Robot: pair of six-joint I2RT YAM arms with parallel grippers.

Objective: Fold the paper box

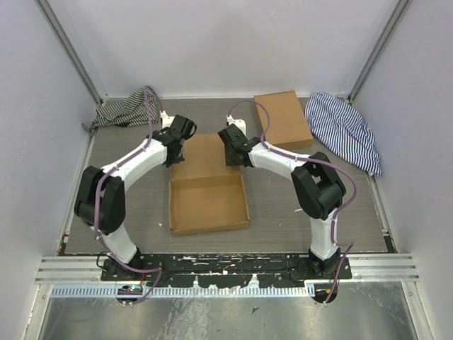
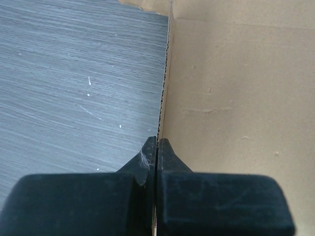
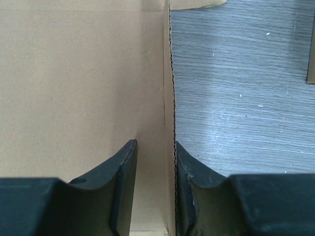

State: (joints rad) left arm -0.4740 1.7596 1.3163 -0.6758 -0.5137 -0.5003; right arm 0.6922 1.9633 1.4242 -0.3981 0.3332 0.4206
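Left gripper (image 2: 156, 143) is pinching the left lid edge of the paper box (image 1: 209, 202), which is lying between the arms (image 1: 134, 166). Right gripper (image 3: 155, 147), spread, is straddling the right edge. Lifting now is probably risking a twisted lid, since one side is ungripped.

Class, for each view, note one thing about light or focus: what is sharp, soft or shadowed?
Top external: even, diffuse light, only faint shadows inside the paper box. Left wrist: left pincer dark and soft near the lens, the box's edge crisp. Right wrist: right pincer likewise soft, the box's corrugation sharp.
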